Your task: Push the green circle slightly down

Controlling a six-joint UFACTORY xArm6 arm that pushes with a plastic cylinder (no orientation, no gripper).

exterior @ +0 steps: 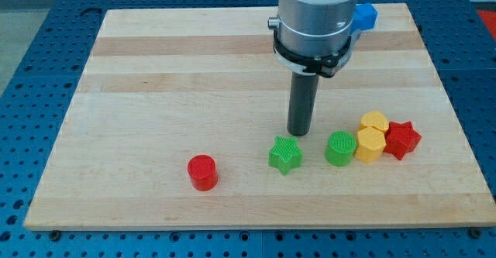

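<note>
The green circle [340, 149] sits on the wooden board [155, 95], right of centre toward the view's bottom. It touches a yellow block [370, 144] on its right. My tip [299, 133] is down on the board, up and to the left of the green circle, with a small gap between them. A green star [285, 155] lies just below my tip and slightly left.
A second yellow block [375, 122] and a red star [402, 139] cluster at the right of the green circle. A red cylinder [202, 172] sits at lower left of centre. A blue block [364, 16] shows at the top, partly hidden behind the arm.
</note>
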